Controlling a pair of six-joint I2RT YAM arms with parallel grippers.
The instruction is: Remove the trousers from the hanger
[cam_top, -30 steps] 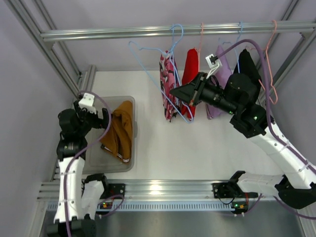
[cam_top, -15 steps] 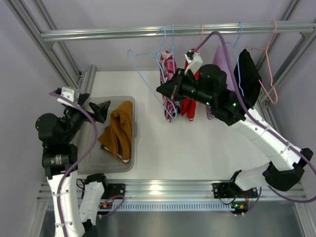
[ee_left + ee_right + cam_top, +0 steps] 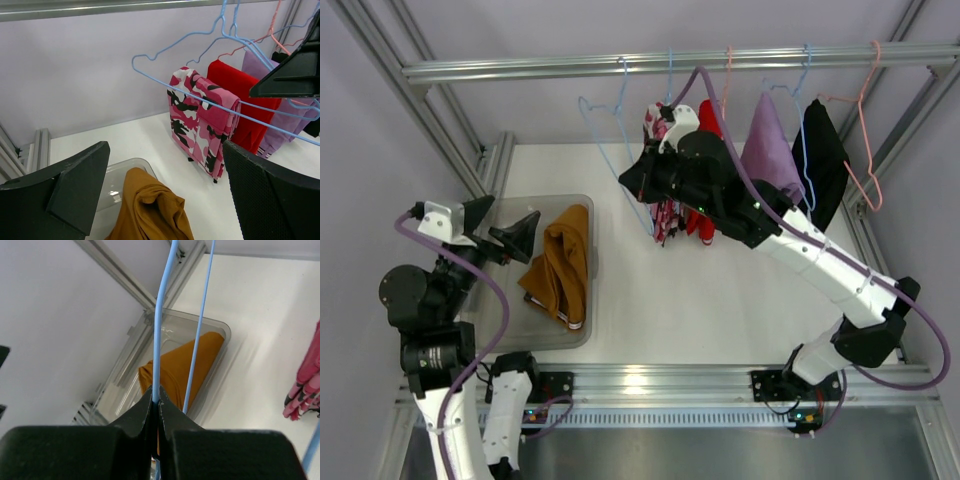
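While ochre trousers [image 3: 560, 265] slump in clear bin [image 3: 510, 325], right jaws pinch wire hanger [image 3: 159, 340].

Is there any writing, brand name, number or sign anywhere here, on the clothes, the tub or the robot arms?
None: no text can be read in any view.
The trousers, the pink camouflage garment, the hanger and the clear tub bear no lettering.
The small boards at the arm bases show only lit dots, and any marking there is too small to read.
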